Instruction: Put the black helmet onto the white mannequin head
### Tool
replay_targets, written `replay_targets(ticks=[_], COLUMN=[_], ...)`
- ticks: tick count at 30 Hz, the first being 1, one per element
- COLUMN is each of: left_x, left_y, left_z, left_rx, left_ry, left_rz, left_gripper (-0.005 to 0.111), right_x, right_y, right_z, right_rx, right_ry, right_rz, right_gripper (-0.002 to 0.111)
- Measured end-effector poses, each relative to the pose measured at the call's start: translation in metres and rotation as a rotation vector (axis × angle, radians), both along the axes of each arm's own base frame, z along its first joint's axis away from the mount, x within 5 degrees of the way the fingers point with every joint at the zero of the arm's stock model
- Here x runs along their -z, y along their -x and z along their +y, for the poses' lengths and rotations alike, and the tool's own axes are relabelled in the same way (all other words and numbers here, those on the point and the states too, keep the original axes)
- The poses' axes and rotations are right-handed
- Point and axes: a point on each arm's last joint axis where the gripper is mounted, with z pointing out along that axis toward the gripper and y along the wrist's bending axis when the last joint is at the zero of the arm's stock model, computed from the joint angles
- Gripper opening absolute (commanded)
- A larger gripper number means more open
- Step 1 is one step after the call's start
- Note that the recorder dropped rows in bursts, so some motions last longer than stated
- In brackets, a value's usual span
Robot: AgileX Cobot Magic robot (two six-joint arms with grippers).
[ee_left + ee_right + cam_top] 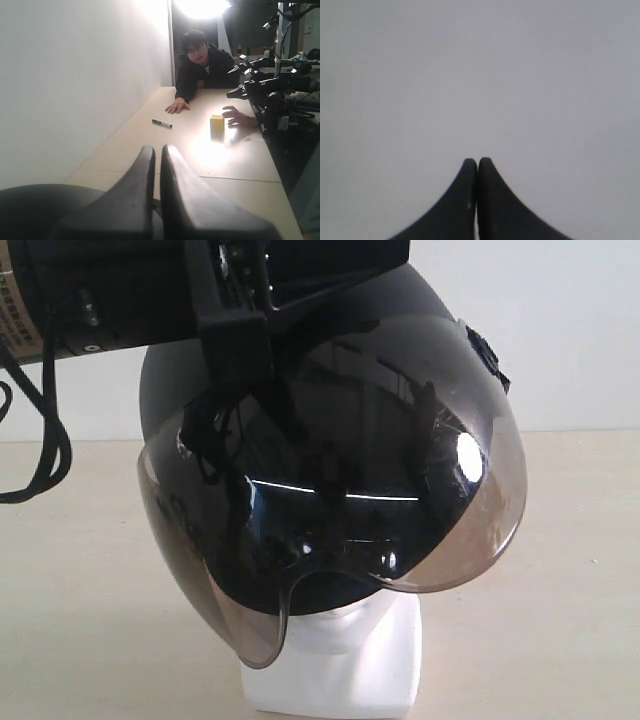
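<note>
The black helmet [165, 390] sits tilted over the white mannequin head [345, 625], and its smoky visor [420, 510] covers the face, so only the chin and the neck base [340, 680] show. My left gripper [245, 390] reaches in from the upper left across the helmet's front upper edge. In the left wrist view its fingers [158, 148] stand nearly together with a thin dark piece pinched low between them, and the helmet's shell [40, 205] curves beside them. My right gripper [478, 161] is shut on nothing and faces a blank pale wall. It is out of the exterior view.
A person [200, 65] leans on the far end of the long table with both hands on it. Near them lie a black marker [162, 123] and a yellow block [217, 122]. Other arms and gear [280, 85] stand along one side. A black cable [40, 450] hangs from my left arm.
</note>
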Motion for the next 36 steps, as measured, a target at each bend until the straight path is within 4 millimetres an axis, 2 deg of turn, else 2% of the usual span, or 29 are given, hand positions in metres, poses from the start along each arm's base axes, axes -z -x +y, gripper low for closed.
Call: replay_targets(ticks=[5, 10, 16, 22, 26, 29, 30, 31, 33, 36], left_x=[0.000, 0.000, 0.000, 0.000, 0.000, 0.000, 0.000, 0.000, 0.000, 0.000], left_y=[0.000, 0.000, 0.000, 0.000, 0.000, 0.000, 0.000, 0.000, 0.000, 0.000], left_z=[0.000, 0.000, 0.000, 0.000, 0.000, 0.000, 0.000, 0.000, 0.000, 0.000], left_rx=[0.000, 0.000, 0.000, 0.000, 0.000, 0.000, 0.000, 0.000, 0.000, 0.000], left_ry=[0.000, 0.000, 0.000, 0.000, 0.000, 0.000, 0.000, 0.000, 0.000, 0.000], left_rz=[0.000, 0.000, 0.000, 0.000, 0.000, 0.000, 0.000, 0.000, 0.000, 0.000], left_gripper=[0.004, 0.004, 0.004, 0.004, 0.004, 0.004, 0.004, 0.004, 0.004, 0.004], right_x=[-0.003, -0.018, -0.023, -0.012, -0.007, 0.003, 0.005, 0.004, -0.001, -0.010], right_y=[0.014, 0.044, 0.068, 0.085, 0.085, 0.068, 0.061, 0.060, 0.058, 0.057], right_z=[0.008, 0.026, 0.037, 0.058, 0.059, 0.046, 0.034, 0.029, 0.003, -0.054], right_rx=[-0.295, -0.716, -0.989, -1.223, -1.181, -0.940, -0.824, -0.793, -0.727, -0.575], right_ry=[-0.152, -0.189, -0.206, -0.195, -0.126, -0.115, -0.137, -0.162, -0.244, -0.360], right_rz=[-0.039, -0.178, -0.227, -0.190, -0.159, -0.042, -0.020, -0.025, -0.080, -0.157], right_gripper=[0.000, 0.000, 0.000, 0.000, 0.000, 0.000, 0.000, 0.000, 0.000, 0.000])
